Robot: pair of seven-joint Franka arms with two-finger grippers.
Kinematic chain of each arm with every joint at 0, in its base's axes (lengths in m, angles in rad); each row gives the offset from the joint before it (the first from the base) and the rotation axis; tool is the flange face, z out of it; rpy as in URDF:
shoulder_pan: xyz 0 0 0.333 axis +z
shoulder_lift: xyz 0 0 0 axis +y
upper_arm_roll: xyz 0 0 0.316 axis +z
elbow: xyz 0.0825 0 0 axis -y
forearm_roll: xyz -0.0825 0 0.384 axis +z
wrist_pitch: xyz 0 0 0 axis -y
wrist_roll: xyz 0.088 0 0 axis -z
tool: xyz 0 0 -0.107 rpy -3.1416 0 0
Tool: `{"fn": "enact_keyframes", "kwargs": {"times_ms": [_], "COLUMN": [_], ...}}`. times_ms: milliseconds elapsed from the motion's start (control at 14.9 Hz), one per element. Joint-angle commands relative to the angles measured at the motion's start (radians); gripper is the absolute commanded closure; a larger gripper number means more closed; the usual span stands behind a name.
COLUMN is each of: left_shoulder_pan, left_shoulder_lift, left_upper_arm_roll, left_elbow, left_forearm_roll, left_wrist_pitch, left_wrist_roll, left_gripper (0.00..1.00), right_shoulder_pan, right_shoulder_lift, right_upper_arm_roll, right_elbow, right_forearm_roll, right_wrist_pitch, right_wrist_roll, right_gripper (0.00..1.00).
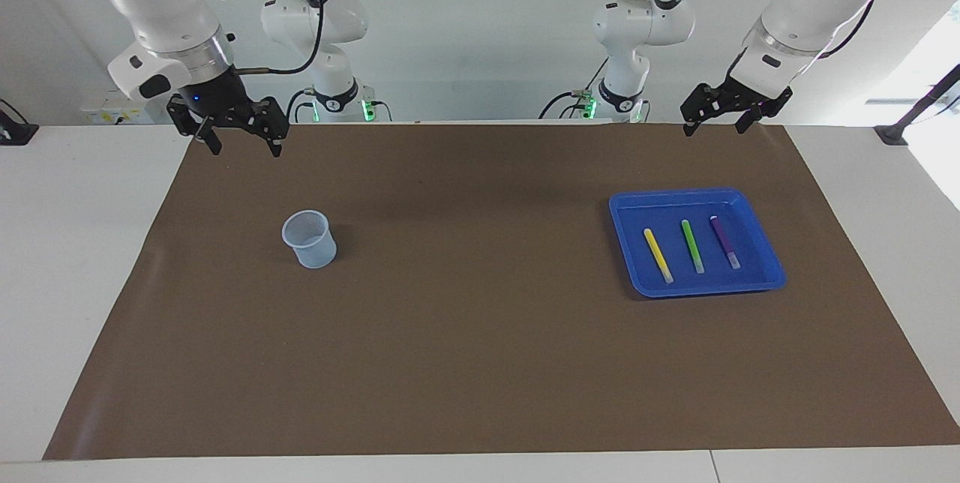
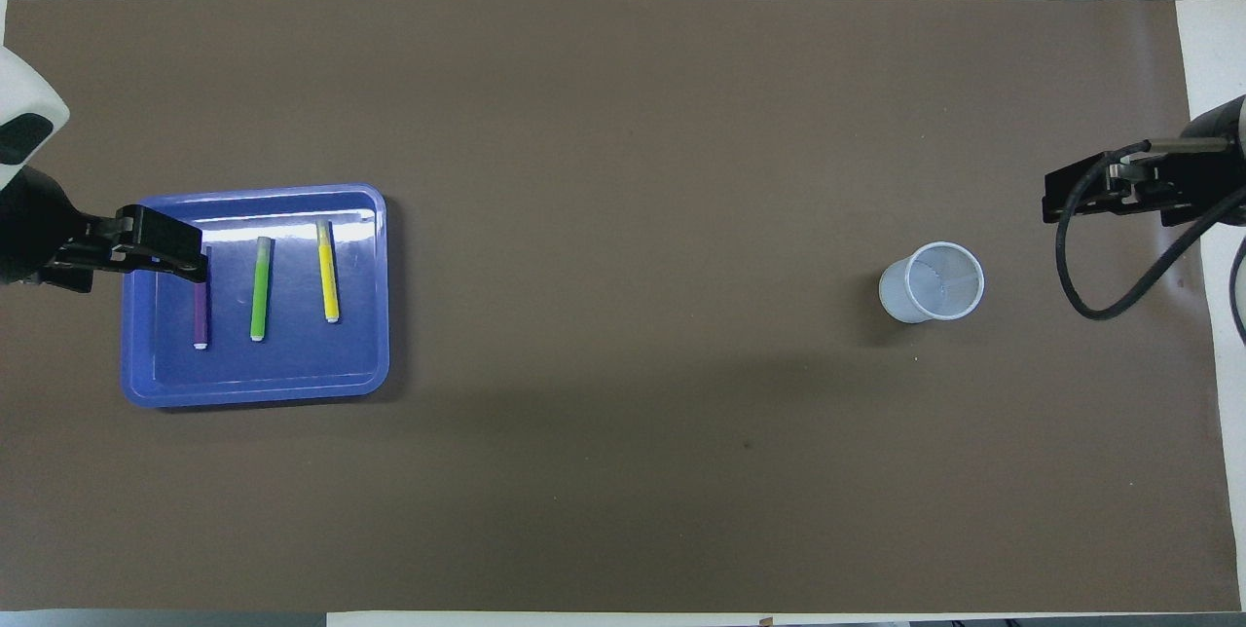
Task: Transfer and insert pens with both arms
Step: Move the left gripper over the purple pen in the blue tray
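In the overhead view the left claw (image 2: 165, 252) covers the purple pen's (image 2: 201, 311) upper end; the picture's edge cuts both arms off.

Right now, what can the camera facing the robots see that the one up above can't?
Only the facing view shows most of the arms' white bodies, two smaller robot arms with green lights, and clear air under both open, empty grippers: the left gripper and right gripper hang high over the mat, about midway between its front and back edges. Only the overhead view puts the left gripper across the purple pen. Both show the blue tray holding the yellow pen, green pen and purple pen, and the cup.
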Motion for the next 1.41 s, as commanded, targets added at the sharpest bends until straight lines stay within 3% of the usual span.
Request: {"fn": "enact_keyframes", "kwargs": {"times_ms": [0, 402, 537, 805, 1006, 1341], "left_shoulder_pan": [-0.005, -0.002, 0.043, 0.136, 0.208, 0.259], "left_shoulder_lift": [-0.015, -0.017, -0.034, -0.017, -0.008, 0.182], "left_upper_arm_roll": [0.017, 0.02, 0.02, 0.022, 0.022, 0.026], "left_elbow": [-0.011, -0.027, -0.069, -0.143, -0.269, -0.349], "left_forearm_roll": [-0.043, -0.044, -0.044, -0.044, -0.04, -0.028], "left_wrist_pitch": [0.016, 0.045, 0.059, 0.126, 0.278, 0.538], "left_wrist_roll": [0.0, -0.008, 0.009, 0.191, 0.343, 0.477], "left_gripper": [0.0, 0.0, 0.0, 0.0, 0.0, 0.0], "right_shoulder_pan": [-0.009, -0.009, -0.009, -0.009, -0.009, -0.009], "right_shoulder_lift": [-0.024, -0.024, -0.024, -0.024, -0.024, -0.024], "right_upper_arm_roll": [0.003, 0.003, 0.003, 0.003, 0.003, 0.003], "right_elbow": [-0.028, -0.028, -0.028, -0.028, -0.028, -0.028], "right_forearm_roll": [0.02, 0.02, 0.02, 0.02, 0.02, 0.02], "right_wrist_pitch": [0.012, 0.012, 0.012, 0.012, 0.012, 0.012], "right_wrist_roll": [-0.025, -0.025, -0.025, -0.025, -0.023, -0.025], "right_gripper": [0.0, 0.0, 0.0, 0.0, 0.0, 0.0]}}
